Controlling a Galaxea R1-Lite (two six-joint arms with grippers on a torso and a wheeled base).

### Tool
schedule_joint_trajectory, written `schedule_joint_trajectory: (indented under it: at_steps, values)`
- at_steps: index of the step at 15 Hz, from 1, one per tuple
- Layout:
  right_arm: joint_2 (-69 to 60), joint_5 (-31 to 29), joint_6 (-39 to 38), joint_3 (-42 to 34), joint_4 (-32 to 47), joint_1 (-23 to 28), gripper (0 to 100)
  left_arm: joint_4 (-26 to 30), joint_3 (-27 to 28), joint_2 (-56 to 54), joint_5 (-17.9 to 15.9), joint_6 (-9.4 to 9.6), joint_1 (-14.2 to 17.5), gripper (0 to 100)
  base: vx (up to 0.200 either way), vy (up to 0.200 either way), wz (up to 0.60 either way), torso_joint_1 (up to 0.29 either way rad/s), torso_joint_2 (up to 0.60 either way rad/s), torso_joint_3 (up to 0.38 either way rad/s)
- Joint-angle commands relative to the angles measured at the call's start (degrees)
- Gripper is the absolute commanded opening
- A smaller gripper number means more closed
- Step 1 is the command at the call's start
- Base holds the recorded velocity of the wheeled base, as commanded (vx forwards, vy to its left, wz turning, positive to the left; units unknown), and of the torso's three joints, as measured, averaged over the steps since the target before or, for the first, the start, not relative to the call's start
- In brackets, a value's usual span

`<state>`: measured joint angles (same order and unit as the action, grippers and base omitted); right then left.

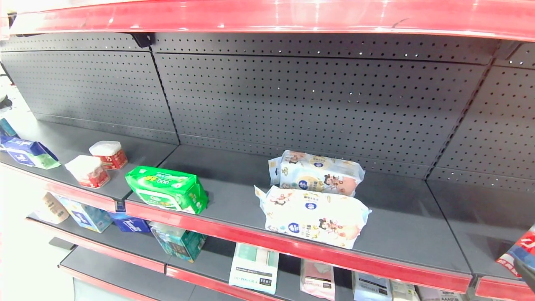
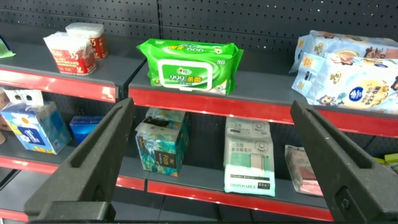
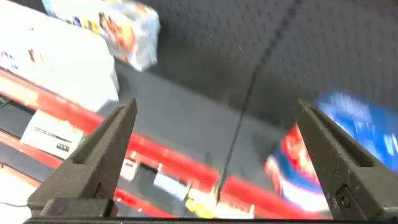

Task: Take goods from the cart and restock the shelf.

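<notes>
Shelf (image 1: 234,184) stock: one green pack (image 1: 167,189), two cartoon packs (image 1: 316,172), two tubs (image 1: 88,170); red-blue pack (image 1: 518,251) cropped; left tool (image 2: 212,106), right tool (image 3: 217,104) spread.

Glossy plastic wipes pack (image 1: 166,189) on matt metal shelf (image 1: 234,184).

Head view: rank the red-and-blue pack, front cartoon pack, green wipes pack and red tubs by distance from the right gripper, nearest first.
1. Red-and-blue pack, right edge, beside the right gripper.
2. Front cartoon pack, centre.
3. Green wipes pack, left of centre.
4. Red tubs, far left.
</notes>
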<state>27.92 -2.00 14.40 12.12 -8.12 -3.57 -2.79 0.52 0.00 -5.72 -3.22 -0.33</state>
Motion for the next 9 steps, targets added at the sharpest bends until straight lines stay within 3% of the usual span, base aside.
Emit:
schedule_joint_trajectory:
  at_steps: [1, 3, 9]
  values:
    - [-17.5, 0.7, -3.1, -5.3, 7.6, 2.9, 100, 0.0, 0.0, 0.0, 0.0, -0.03, 0.0, 100, 0.000, 0.000, 0.00, 0.000, 0.00, 0.000]
    - [-27.9, 1.6, -3.9, -9.2, 10.5, 3.3, 100, 0.0, 0.0, 0.0, 0.0, -0.03, 0.0, 100, 0.000, 0.000, 0.00, 0.000, 0.00, 0.000]
    - [-27.9, 0.5, -12.8, -9.7, 10.1, 3.5, 100, 0.0, 0.0, 0.0, 0.0, -0.03, 0.0, 100, 0.000, 0.000, 0.00, 0.000, 0.00, 0.000]
